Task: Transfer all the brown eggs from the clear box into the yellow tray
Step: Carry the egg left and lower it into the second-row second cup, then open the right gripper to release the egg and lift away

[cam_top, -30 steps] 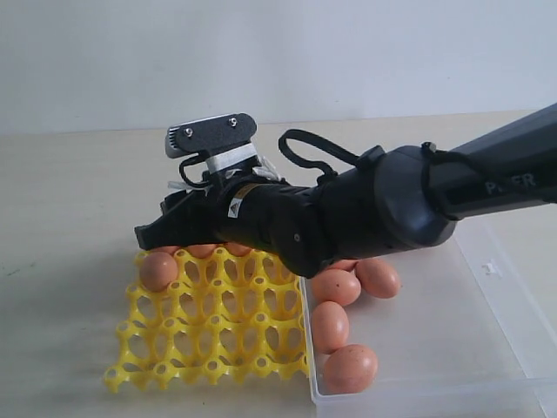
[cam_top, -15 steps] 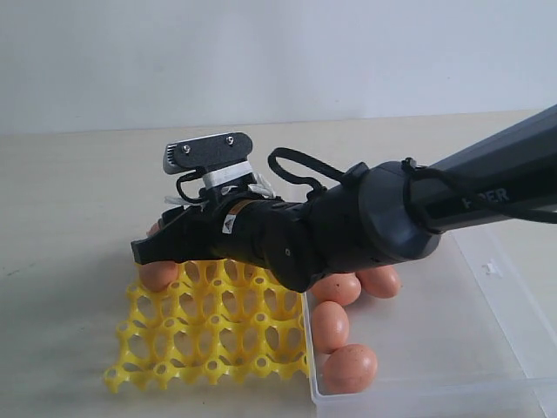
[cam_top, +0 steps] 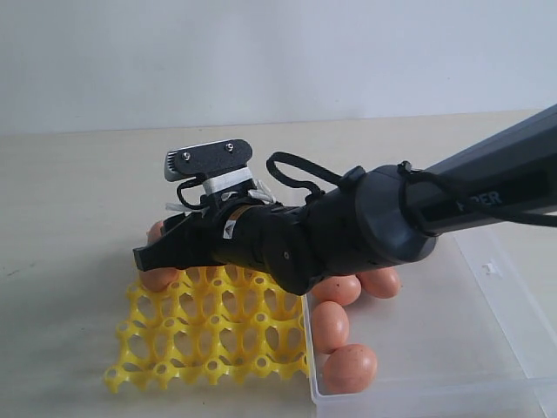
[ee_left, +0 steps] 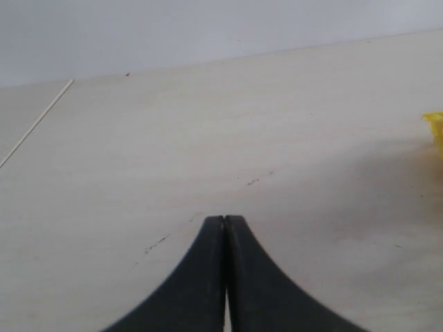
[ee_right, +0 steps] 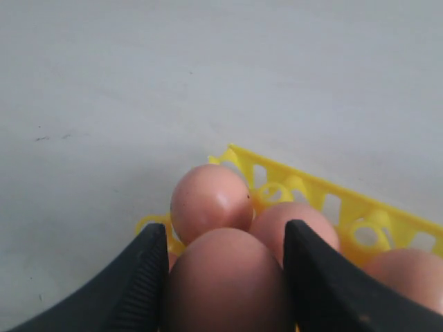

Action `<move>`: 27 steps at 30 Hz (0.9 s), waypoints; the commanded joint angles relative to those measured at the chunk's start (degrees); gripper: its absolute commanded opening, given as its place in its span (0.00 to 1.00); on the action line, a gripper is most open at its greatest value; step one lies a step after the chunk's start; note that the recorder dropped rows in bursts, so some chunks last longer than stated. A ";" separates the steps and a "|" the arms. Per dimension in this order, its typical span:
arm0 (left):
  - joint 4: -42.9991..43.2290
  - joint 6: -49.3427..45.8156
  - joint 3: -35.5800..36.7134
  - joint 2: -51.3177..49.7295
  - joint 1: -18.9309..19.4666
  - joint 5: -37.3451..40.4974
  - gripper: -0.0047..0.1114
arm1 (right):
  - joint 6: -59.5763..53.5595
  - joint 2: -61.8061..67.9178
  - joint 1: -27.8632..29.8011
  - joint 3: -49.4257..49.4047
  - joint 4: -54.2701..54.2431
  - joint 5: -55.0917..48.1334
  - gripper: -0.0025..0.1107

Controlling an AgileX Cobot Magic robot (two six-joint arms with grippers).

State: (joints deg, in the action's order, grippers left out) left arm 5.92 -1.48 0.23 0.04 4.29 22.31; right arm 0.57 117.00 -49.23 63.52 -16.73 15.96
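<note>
My right gripper (cam_top: 146,254) reaches across over the far left corner of the yellow tray (cam_top: 209,348). In the right wrist view it (ee_right: 225,232) is shut on a brown egg (ee_right: 225,287) that fills the gap between both fingers. Just beyond its tips, brown eggs (ee_right: 210,197) sit in the tray's cups (ee_right: 304,183). From the exterior view, an egg (cam_top: 161,279) shows under the near finger. Several brown eggs (cam_top: 329,324) lie at the left end of the clear box (cam_top: 452,348). My left gripper (ee_left: 225,220) is shut and empty over bare table.
The right arm (cam_top: 392,222) stretches low over the box and the tray's far rows, hiding them. A corner of the yellow tray (ee_left: 435,128) shows at the edge of the left wrist view. The pale tabletop (cam_top: 70,200) runs to a white wall.
The right gripper has come down a little toward the tray's far left corner, still holding its egg. The eggs in the box have not moved.
</note>
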 commanded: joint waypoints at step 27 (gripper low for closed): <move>-0.03 0.24 -0.23 -0.04 -0.29 -0.51 0.04 | -0.57 -0.08 -0.72 0.51 0.12 1.94 0.41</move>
State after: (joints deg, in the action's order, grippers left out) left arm 5.92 -1.48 0.23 0.04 4.29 22.31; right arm 0.57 117.00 -49.81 63.52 -16.83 16.67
